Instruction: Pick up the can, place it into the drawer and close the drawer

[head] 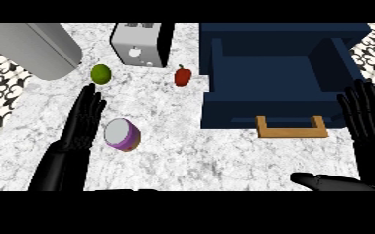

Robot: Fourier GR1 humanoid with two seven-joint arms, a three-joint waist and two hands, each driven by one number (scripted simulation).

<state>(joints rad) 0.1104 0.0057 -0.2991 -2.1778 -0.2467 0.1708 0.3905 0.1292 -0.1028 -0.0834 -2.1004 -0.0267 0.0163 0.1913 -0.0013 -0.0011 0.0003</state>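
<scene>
Can: purple-sided, white-topped can (121, 134) stands upright on worktop (219, 158), ungrasped.
Left robot hand (82, 121): fingers straight, at can's 9 o'clock, beside it for pickup.
Drawer: dark blue drawer (282, 77) open, ready to receive.

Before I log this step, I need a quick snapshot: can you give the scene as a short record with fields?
can: purple, standing upright on the counter, beside the left hand
left hand: open, fingers straight, not holding the can
right hand: open, at the view's right edge
drawer: dark blue, open, wooden handle toward the robot
other items: lime, red pepper, toaster
</scene>
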